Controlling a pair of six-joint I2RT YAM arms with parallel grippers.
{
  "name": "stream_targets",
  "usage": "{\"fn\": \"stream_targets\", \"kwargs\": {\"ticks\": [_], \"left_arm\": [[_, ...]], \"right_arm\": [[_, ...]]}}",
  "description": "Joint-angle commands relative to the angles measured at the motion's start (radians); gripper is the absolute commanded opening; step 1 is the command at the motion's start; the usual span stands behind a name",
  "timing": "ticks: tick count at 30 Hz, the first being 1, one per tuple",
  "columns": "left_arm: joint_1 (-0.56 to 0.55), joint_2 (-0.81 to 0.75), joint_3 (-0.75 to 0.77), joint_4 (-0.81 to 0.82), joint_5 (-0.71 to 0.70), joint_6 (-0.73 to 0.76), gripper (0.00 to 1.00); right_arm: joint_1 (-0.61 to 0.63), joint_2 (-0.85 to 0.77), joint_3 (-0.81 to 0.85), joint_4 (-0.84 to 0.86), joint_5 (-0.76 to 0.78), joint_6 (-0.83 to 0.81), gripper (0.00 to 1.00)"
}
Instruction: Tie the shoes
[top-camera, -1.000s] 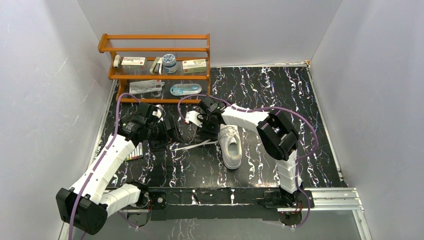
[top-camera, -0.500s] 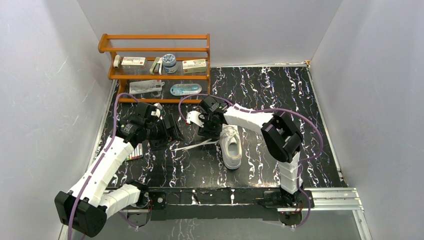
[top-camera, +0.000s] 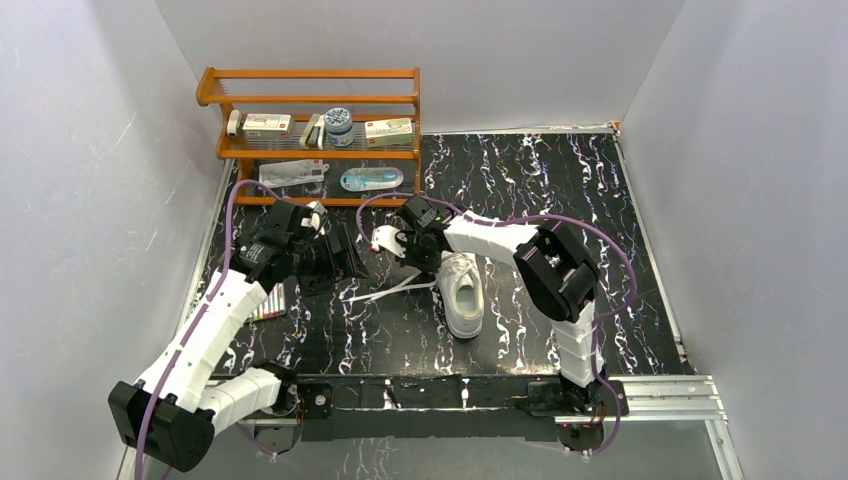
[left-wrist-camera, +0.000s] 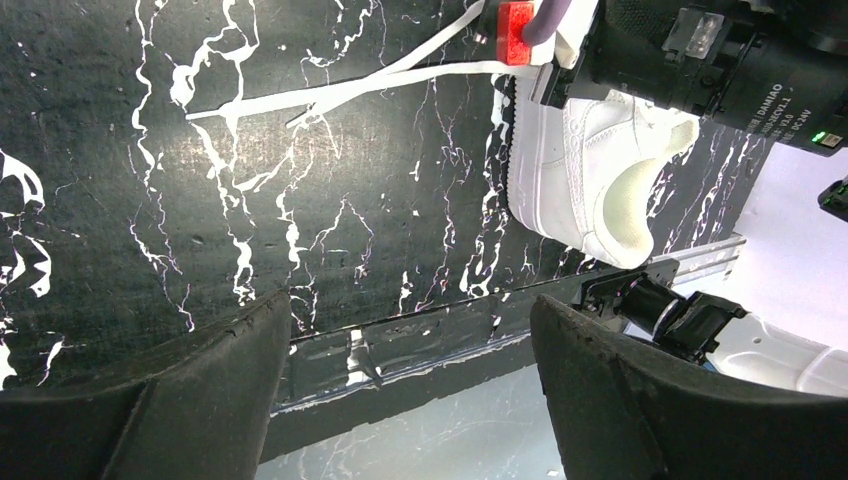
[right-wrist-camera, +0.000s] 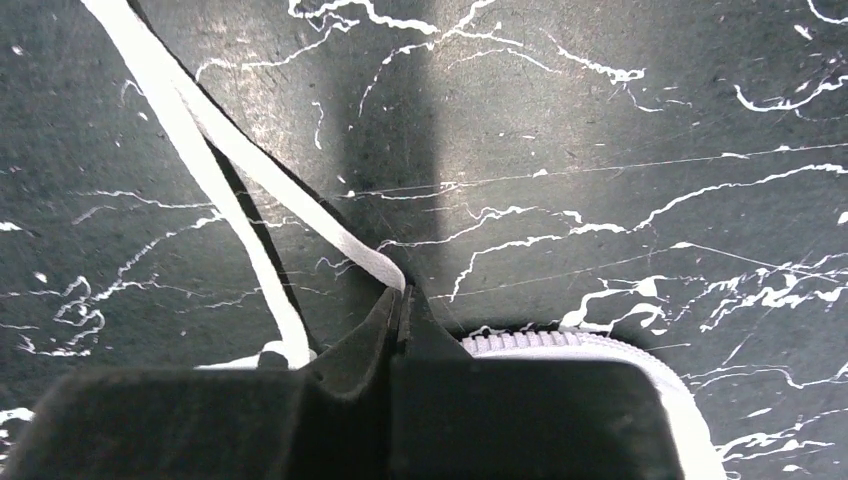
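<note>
The right claw (right-wrist-camera: 400, 300) has just snapped shut on a white lace (right-wrist-camera: 330, 232) beside the shoe (top-camera: 462, 295) at mid-bench (top-camera: 520, 180), apparently ready to pull, while the left claw (left-wrist-camera: 410, 380) gapes wide, empty.

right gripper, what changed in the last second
The right gripper closed its jaws, pinching a white lace right beside the sneaker. The sneaker stayed where it was, and the left gripper stayed wide open, holding nothing.
</note>
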Motion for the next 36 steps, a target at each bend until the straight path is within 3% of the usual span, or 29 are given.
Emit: {"fn": "stream_targets", "kwargs": {"ticks": [1,6,12,16,22,27,30,36], "left_arm": [[0.007,-0.016,0.023,0.025,0.012,0.004,0.87],[0.006,-0.025,-0.020,0.121,0.063,-0.020,0.87],[0.006,0.028,-0.071,0.243,0.123,-0.019,0.88],[0.005,0.134,-0.056,0.317,0.185,-0.003,0.85],[-0.016,0.347,-0.025,0.404,0.273,0.078,0.84],[-0.124,0.480,0.037,0.347,-0.001,0.196,0.85],[-0.167,0.555,0.089,0.324,-0.093,0.274,0.83],[-0.206,0.679,0.144,0.327,-0.090,0.492,0.85]], "right_arm": [[-0.002,-0.007,0.035,0.033,-0.031,0.035,0.00],[-0.042,-0.094,0.120,0.052,0.087,0.313,0.00],[-0.072,-0.290,0.019,0.125,0.245,0.661,0.00],[-0.087,-0.393,-0.074,0.175,0.236,0.755,0.00],[-0.198,-0.451,-0.083,0.175,0.162,0.946,0.00],[-0.262,-0.495,-0.116,0.188,0.079,1.036,0.00],[-0.280,-0.522,-0.156,0.214,0.042,1.053,0.00],[-0.289,-0.543,-0.170,0.191,0.018,1.035,0.00]]}}
